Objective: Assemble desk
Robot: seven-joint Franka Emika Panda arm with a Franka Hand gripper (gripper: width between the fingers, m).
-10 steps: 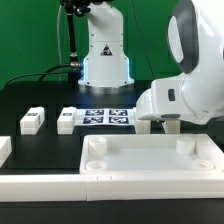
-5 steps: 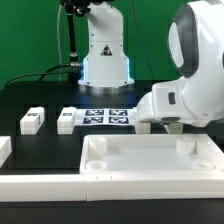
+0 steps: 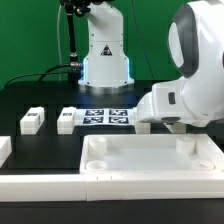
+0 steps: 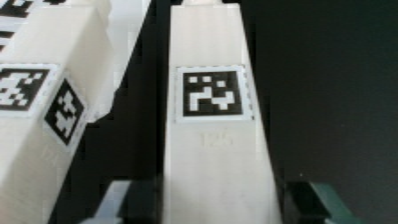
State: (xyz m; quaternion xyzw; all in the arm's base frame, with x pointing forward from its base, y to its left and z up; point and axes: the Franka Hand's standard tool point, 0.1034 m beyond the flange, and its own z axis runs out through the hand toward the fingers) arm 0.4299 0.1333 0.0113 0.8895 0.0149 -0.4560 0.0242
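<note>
Centre: white square plastic leg (image 4: 217, 150), its black-and-white tag (image 4: 212, 96) facing the camera.
Gripper: the gripper (image 4: 222, 205) straddles one end of this leg; contact unclear.
Neighbour: second white tagged leg (image 4: 45, 110) just beside.
Ground: black table (image 4: 338, 90).

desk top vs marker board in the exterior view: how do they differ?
The desk top has a raised rim and round corner sockets; the marker board is thin and flat. The desk top is plain white; the marker board carries black square tags. The desk top looks far wider and lies nearest the camera; the marker board lies farther back. Both are white and lie flat on the black table.
</note>
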